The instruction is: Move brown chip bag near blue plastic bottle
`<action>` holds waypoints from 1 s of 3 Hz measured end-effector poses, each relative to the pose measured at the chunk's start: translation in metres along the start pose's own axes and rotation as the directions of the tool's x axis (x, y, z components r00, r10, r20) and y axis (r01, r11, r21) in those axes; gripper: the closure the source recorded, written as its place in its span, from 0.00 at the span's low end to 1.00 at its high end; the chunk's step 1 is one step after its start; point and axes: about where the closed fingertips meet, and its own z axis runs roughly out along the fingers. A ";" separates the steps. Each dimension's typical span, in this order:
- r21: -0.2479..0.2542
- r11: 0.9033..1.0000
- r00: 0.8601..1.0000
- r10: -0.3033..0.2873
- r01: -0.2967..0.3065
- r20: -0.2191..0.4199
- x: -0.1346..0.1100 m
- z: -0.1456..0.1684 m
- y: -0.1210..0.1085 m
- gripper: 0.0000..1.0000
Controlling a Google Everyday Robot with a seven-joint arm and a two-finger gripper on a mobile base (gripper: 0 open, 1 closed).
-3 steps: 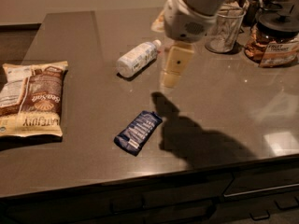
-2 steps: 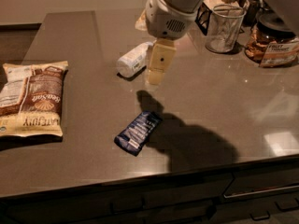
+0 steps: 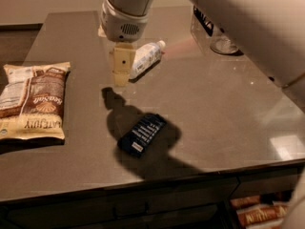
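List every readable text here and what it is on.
"Sea Salt": brown chip bag, upside down.
Dark blue wrapper: print too small.
Blue plastic bottle: label blurred.
Packages under the counter: lettering blurred.
Claw, hanging beside the bottle: no text.

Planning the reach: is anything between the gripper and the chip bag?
Nothing visible: only bare counter separates the gripper, beside the bottle, from the chip bag. The dark wrapper lies off that line.
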 end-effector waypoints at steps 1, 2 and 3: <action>-0.050 0.998 0.999 -0.048 0.047 -0.010 -0.030 0.028 -0.014 0.00; -0.096 0.992 0.996 -0.088 0.085 -0.023 -0.059 0.054 -0.029 0.00; -0.126 0.984 0.991 -0.128 0.123 -0.036 -0.089 0.078 -0.047 0.00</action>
